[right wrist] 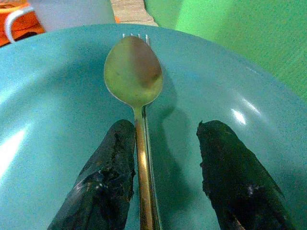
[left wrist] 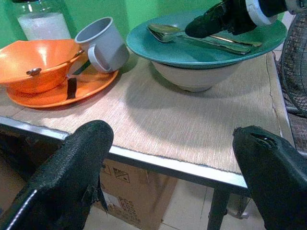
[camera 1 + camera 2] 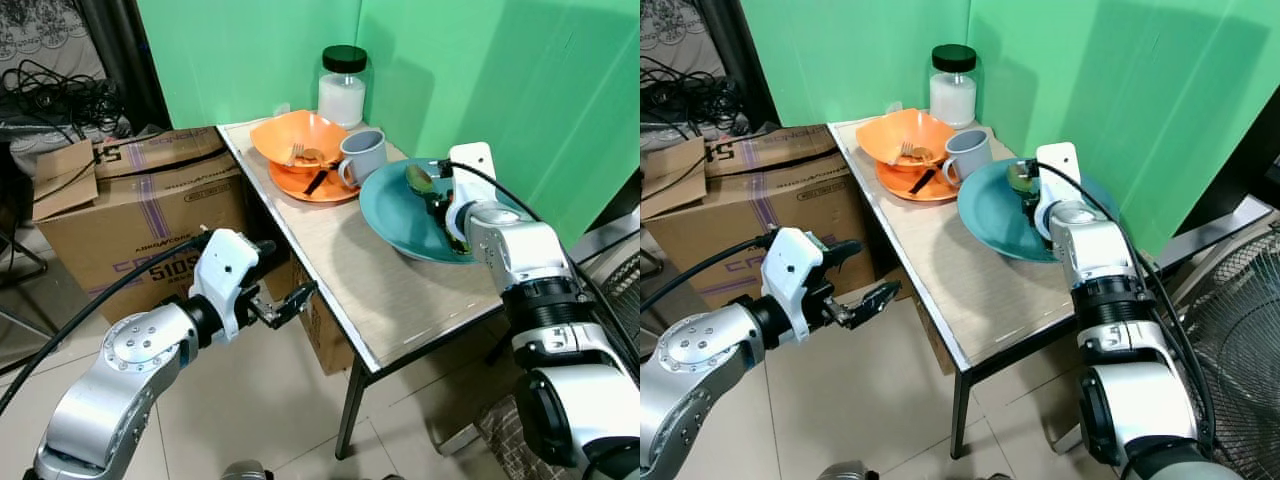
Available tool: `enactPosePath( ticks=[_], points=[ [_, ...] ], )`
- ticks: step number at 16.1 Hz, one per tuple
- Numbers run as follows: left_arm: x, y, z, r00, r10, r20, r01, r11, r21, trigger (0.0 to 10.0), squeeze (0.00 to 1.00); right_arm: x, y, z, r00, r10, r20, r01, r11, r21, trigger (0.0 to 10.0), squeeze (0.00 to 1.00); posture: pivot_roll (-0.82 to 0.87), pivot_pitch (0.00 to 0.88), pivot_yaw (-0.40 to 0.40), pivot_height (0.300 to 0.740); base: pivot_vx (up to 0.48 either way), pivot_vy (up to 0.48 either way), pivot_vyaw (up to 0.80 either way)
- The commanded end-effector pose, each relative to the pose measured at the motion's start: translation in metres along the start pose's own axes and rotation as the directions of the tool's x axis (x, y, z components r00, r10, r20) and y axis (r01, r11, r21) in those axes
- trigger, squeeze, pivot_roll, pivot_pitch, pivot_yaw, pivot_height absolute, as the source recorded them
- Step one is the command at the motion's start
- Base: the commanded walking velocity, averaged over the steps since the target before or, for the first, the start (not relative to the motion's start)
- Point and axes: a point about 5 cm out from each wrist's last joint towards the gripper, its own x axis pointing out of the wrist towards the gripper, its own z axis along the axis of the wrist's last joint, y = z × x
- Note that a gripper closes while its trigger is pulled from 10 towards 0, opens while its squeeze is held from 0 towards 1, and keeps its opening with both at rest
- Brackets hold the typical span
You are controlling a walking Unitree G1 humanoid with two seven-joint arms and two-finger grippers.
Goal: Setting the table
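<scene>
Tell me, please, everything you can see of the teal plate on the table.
The teal plate is round, wide and shallow, with a glossy glazed look. It sits on an upright white bowl, on the table's woven mat, beside the grey mug. A spoon lies in it over a fork, whose tines peek past the spoon's tip. The right gripper is above the plate, fingers open beside the handles.

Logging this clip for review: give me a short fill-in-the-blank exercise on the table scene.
1. The spoon lies on a ____ in the teal plate.
2. The teal plate rests on a white ____.
3. The right gripper is ____ over the spoon handle.
4. The grey mug leans against the ____ bowl.

Missing: fork; bowl; open; orange
</scene>
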Motion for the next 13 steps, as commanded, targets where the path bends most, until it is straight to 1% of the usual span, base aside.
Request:
enactPosePath(
  ticks=[1,3,4,5,6,7,8,9,10,13],
  points=[
    [0.001,-0.001,0.000,1.000,-0.004,-0.001,0.004,1.000,0.011,10.0,0.00,0.002,-0.003,0.004,1.000,-0.014,0.009,0.014,1.000,0.017,10.0,0.00,0.20,0.000,-0.035,0.740,0.000,0.000,0.00],
    [0.001,-0.001,0.000,1.000,-0.005,-0.001,0.005,1.000,0.010,10.0,0.00,0.002,-0.005,0.002,1.000,-0.018,0.004,0.018,0.999,0.030,10.0,0.00,0.20,0.000,-0.036,0.740,0.000,0.000,0.00],
    [0.000,-0.002,0.000,1.000,-0.004,-0.002,0.004,1.000,0.009,10.0,0.00,0.003,-0.006,0.001,1.000,-0.021,0.002,0.020,0.999,0.039,9.5,0.00,0.20,0.000,-0.036,0.740,0.000,0.000,0.00],
    [0.000,-0.002,0.000,1.000,-0.004,-0.002,0.004,1.000,0.009,10.0,0.00,0.004,-0.006,0.000,1.000,-0.021,0.000,0.021,0.999,0.043,8.0,0.00,0.20,0.000,-0.035,0.740,0.000,0.000,0.00],
    [0.000,-0.002,0.000,1.000,-0.004,-0.003,0.004,1.000,0.010,10.0,0.00,0.004,-0.007,0.000,1.000,-0.021,-0.001,0.021,0.999,0.045,8.0,0.00,0.20,0.000,-0.036,0.740,0.000,0.000,0.00],
    [0.000,-0.001,0.000,1.000,-0.005,-0.003,0.005,1.000,0.010,10.0,0.00,0.005,-0.007,-0.002,1.000,-0.021,-0.006,0.021,0.998,0.051,3.4,0.00,0.20,0.000,-0.035,0.740,0.000,0.000,0.00],
    [0.000,-0.001,0.000,1.000,-0.005,-0.003,0.005,1.000,0.011,10.0,0.00,0.006,-0.007,-0.002,1.000,-0.021,-0.008,0.022,0.998,0.053,3.1,0.00,0.20,0.000,-0.034,0.740,0.000,0.000,0.00],
    [0.001,-0.001,0.000,1.000,-0.008,-0.001,0.008,1.000,0.012,10.0,0.00,0.007,-0.008,-0.005,1.000,-0.021,-0.014,0.022,0.998,0.059,0.5,0.00,0.20,0.000,-0.034,0.740,0.000,0.000,0.00],
    [0.001,-0.001,0.000,1.000,-0.010,0.000,0.010,1.000,0.014,10.0,0.00,0.007,-0.008,-0.007,1.000,-0.020,-0.020,0.021,0.998,0.064,0.0,0.00,0.20,0.000,-0.034,0.740,0.000,0.000,0.00],
    [0.001,-0.001,0.001,1.000,-0.013,0.002,0.013,1.000,0.015,10.0,0.00,0.008,-0.008,-0.008,1.000,-0.018,-0.023,0.020,0.998,0.067,0.0,0.00,0.20,0.000,-0.033,0.740,0.000,0.000,0.00]
  ],
)
